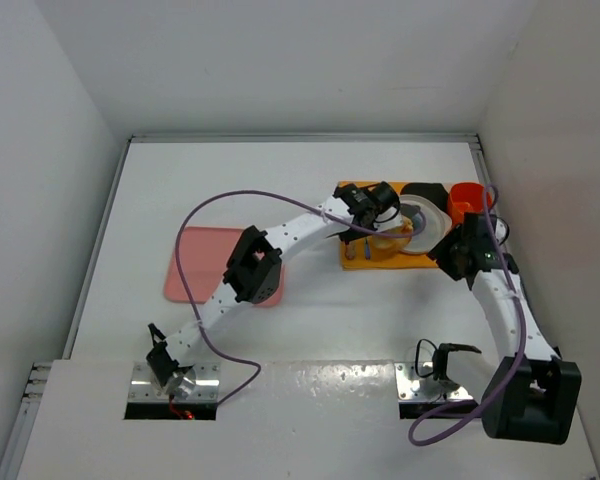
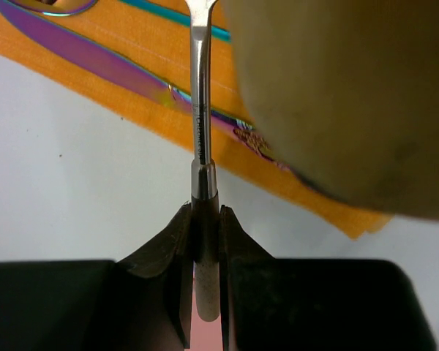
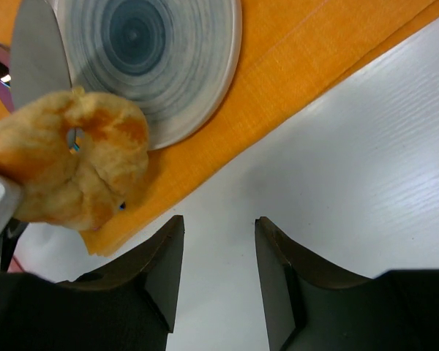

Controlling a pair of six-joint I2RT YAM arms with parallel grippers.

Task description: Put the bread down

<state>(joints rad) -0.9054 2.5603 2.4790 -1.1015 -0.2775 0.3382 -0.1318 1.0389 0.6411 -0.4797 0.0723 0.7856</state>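
Note:
The bread [image 3: 66, 157], a golden knot-like bun, hangs over the orange placemat's [image 3: 293, 80] corner beside a grey-blue plate [image 3: 150, 58]. In the left wrist view the bread [image 2: 344, 95] looms blurred at the upper right. My left gripper [image 2: 205, 208] is shut on the handle of a metal utensil [image 2: 199, 131] whose far end reaches the bread. My right gripper [image 3: 218, 223] stands open over the white table just off the mat's edge, nothing between its fingers. From above, the left gripper [image 1: 370, 205] and right gripper [image 1: 450, 255] flank the plate [image 1: 430, 225].
An iridescent knife [image 2: 95, 62] and a teal-handled piece [image 2: 168, 16] lie on the placemat [image 1: 365, 258]. A red cup [image 1: 468, 198] and a black object [image 1: 425, 192] stand behind the plate. A pink tray [image 1: 205, 262] lies at the left. White walls enclose the table.

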